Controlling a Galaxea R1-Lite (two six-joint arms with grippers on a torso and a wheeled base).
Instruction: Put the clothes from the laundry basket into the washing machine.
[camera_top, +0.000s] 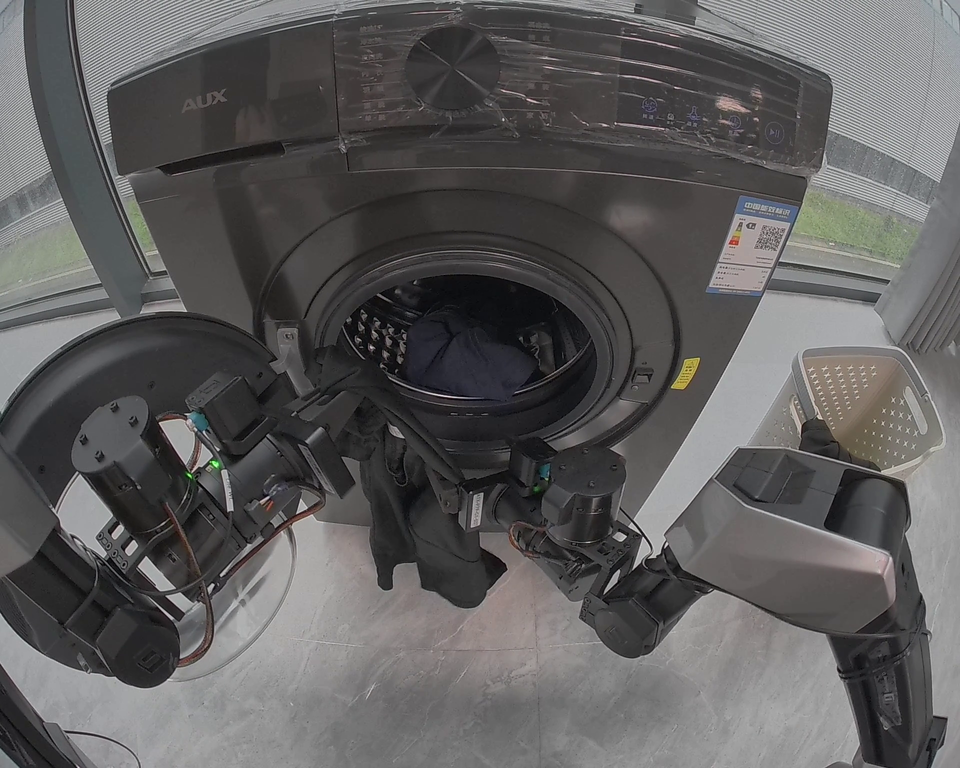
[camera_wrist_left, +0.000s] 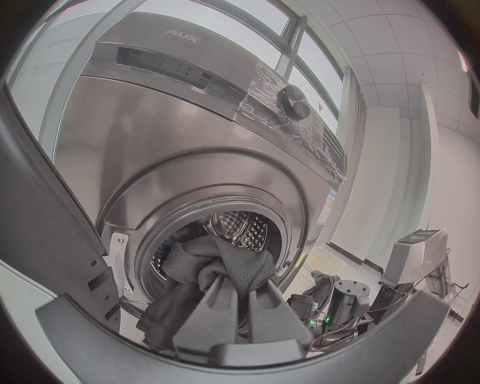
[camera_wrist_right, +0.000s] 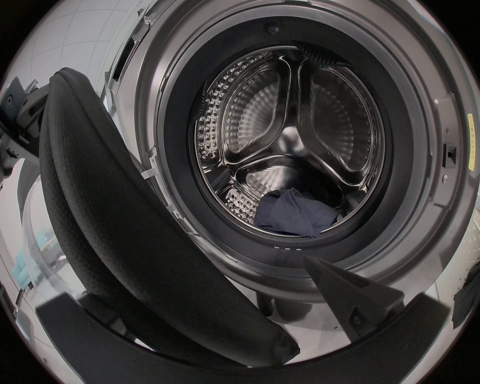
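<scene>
Near the washer (camera_top: 250, 230) mouth, the left tool (camera_wrist_left: 243, 287) is clamped tight on a black garment (camera_wrist_left: 215, 260); the right tool (camera_top: 452, 492) stands wide, garment draped over one finger.

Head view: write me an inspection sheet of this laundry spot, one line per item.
Surface: grey tiled floor.
Job's things: washing machine with door open; navy garment in the drum; black garment hanging in front of the opening; laundry basket at the robot's right, dark garment on its edge.
Clutter: nothing seen.
Grippers: left gripper shut on the black garment; right gripper at the same garment lower down, grip unclear.
Cables: loose wires along both wrists.
Surroundings: windows behind, curtain at right.
</scene>
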